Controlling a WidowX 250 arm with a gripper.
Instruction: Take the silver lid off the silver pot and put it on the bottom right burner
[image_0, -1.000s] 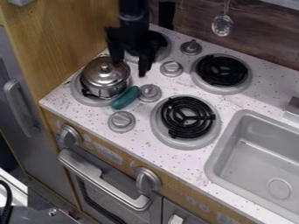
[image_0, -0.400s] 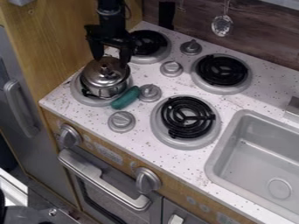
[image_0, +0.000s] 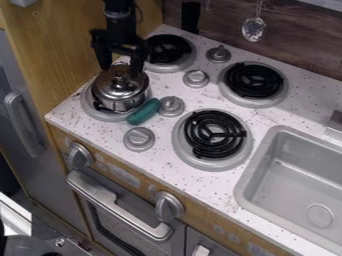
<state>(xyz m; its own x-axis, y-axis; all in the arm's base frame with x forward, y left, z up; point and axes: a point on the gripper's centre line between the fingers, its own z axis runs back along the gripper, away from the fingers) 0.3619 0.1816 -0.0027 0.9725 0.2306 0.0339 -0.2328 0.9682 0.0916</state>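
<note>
The black gripper (image_0: 120, 72) hangs over the pot at the upper left, open, with one finger on either side of the lid's knob and slightly above it. The silver lid (image_0: 113, 86) rests on the silver pot (image_0: 123, 103), which sits on the front left burner (image_0: 100, 114). To the right of the pot, nearer the sink, is the bottom right burner (image_0: 214, 134) with its black coil bare.
A green object (image_0: 143, 111) lies against the pot's right side, beside a grey knob (image_0: 172, 105). Two more burners are behind, one at back left (image_0: 168, 49) and one at back right (image_0: 253, 80). The grey sink (image_0: 262, 150) is at the right.
The gripper has moved left from over the area right of the pot to above the lid, most of it before the second frame. The pot and lid have stayed put.
</note>
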